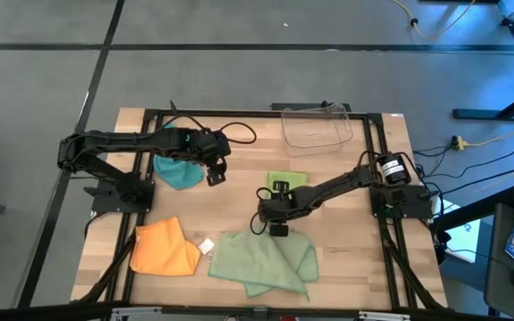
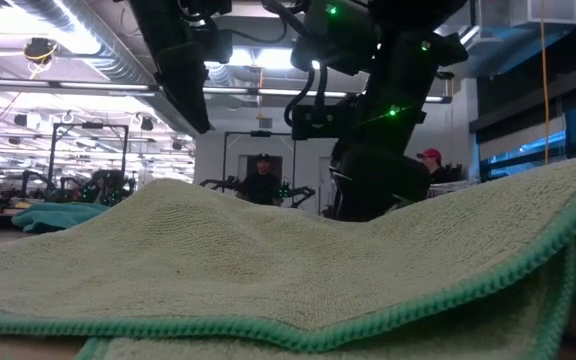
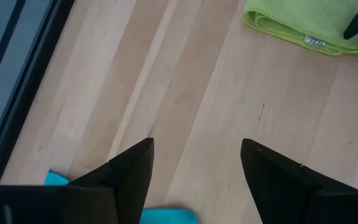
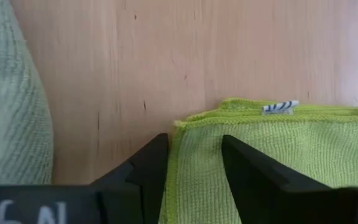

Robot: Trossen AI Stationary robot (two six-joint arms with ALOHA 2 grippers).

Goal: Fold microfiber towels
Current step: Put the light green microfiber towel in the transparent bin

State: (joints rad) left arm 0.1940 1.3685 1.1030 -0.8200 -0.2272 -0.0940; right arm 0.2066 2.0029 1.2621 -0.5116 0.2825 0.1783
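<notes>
The lime green towel (image 1: 286,181) is laid folded near the middle of the table (image 1: 239,152), its long axis running across toward the right edge. In the right wrist view its corner (image 4: 185,124) is seen between the parted fingers of the right gripper (image 1: 277,229); whether cloth is pinched cannot be told. This arm is plainly the nearer one. The sage green towel (image 1: 266,259) is spread at the front edge, the orange towel (image 1: 163,248) at the front left corner. The teal towel (image 1: 177,171) is crumpled by the left edge, under the left gripper (image 1: 215,176), whose fingers are held wide apart over bare wood.
</notes>
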